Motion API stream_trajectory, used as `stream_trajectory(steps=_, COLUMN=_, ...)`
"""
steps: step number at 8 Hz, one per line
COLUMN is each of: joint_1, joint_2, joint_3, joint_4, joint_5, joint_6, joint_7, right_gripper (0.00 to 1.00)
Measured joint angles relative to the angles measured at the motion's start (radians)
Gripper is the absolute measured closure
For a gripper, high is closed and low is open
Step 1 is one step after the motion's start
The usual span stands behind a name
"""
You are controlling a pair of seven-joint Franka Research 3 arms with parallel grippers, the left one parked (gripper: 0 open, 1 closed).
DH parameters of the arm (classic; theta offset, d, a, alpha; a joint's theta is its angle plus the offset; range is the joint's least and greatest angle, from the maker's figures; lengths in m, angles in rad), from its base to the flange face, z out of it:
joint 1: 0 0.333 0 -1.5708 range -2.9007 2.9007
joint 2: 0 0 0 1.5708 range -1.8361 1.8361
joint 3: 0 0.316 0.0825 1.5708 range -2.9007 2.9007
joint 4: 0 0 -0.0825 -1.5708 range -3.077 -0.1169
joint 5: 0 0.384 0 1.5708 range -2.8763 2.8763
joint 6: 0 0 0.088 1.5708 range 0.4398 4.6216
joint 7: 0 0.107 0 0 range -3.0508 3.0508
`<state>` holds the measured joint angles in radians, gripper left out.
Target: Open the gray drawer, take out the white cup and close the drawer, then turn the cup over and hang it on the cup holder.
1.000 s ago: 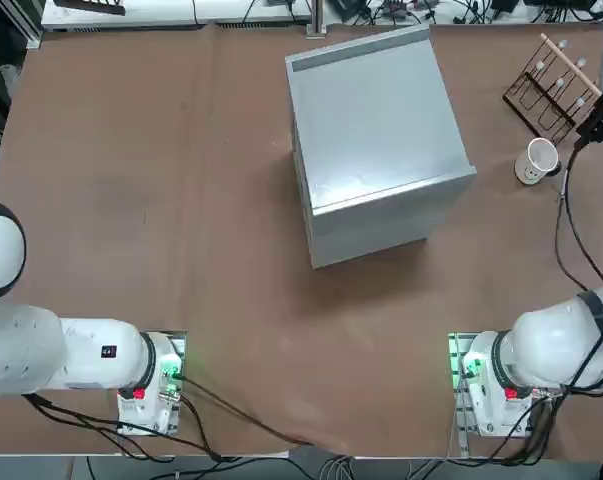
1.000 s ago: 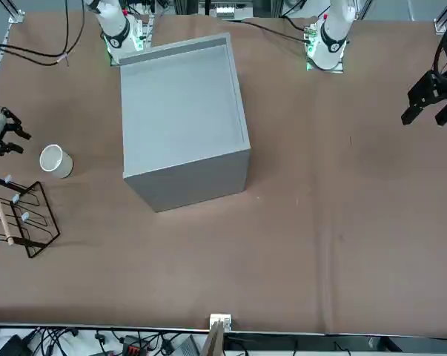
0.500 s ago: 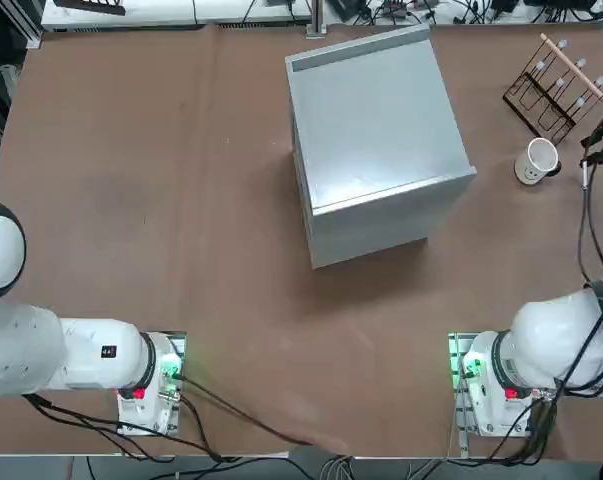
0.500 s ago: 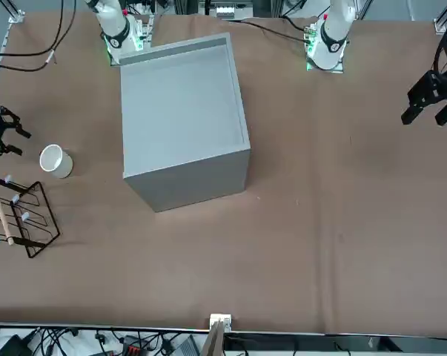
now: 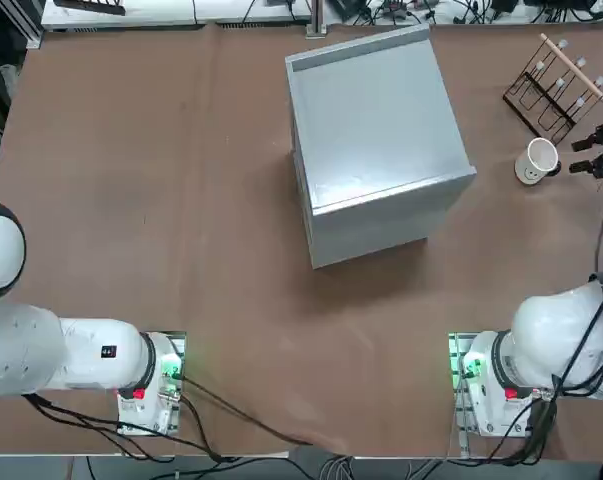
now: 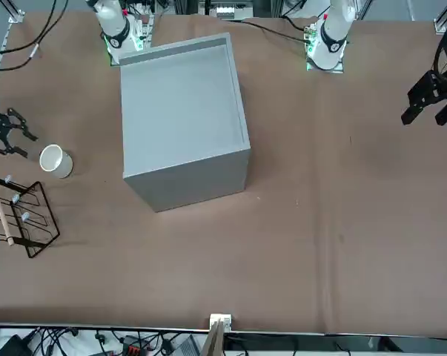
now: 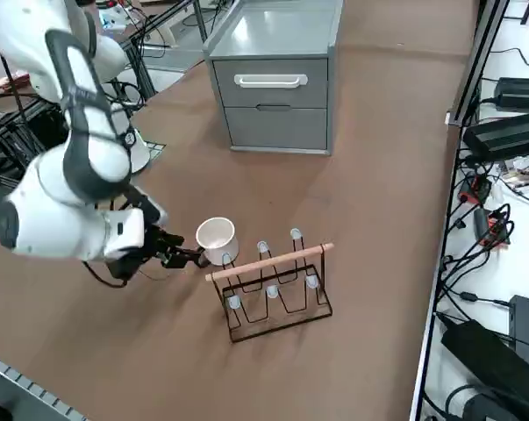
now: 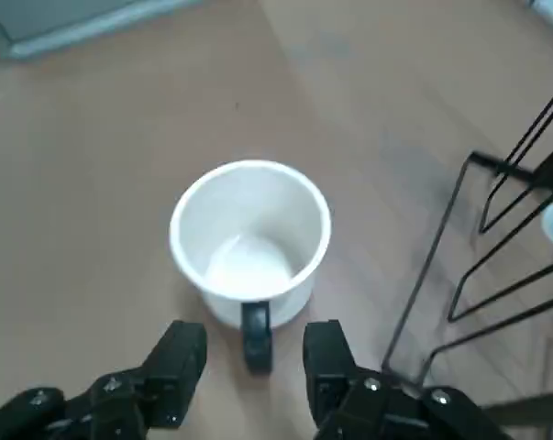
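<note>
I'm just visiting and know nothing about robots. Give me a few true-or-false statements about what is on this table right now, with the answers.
1. The white cup stands upright on the table, mouth up. True.
2. The gray drawer is pulled out. False: both fronts of the cabinet sit flush and closed.
3. The cup already hangs on the cup holder. False: it stands on the table beside the holder.
4. The right end effector is open, with the cup's handle in line with the gap between its fingers. True.
5. The right end effector is gripping the cup. False: its fingers have not closed on anything.
</note>
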<state>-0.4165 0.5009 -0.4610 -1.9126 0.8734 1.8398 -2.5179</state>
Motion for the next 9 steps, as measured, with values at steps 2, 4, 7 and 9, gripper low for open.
stream_trajectory(steps=2, joint_1=-0.050, joint_2=0.136, joint_3=0.002, joint_4=0.123, joint_5=0.095, joint_6=-0.123, joint_7=-0.067, right_gripper=0.30)
stream_trajectory(steps=4, joint_1=-0.066, joint_2=0.229, joint_3=0.007, joint_4=0.230, joint_5=0.142, joint_6=-0.190, joint_7=-0.072, right_gripper=0.20)
stream_trajectory(steps=7, joint_1=-0.067, joint_2=0.285, joint_3=0.012, joint_4=0.240, joint_5=0.169, joint_6=-0.285, joint_7=-0.073, right_gripper=0.18)
stream_trajectory(steps=9, joint_1=-0.074, joint_2=0.307, joint_3=0.012, joint_4=0.241, joint_5=0.170, joint_6=-0.332, joint_7=-0.075, right_gripper=0.18)
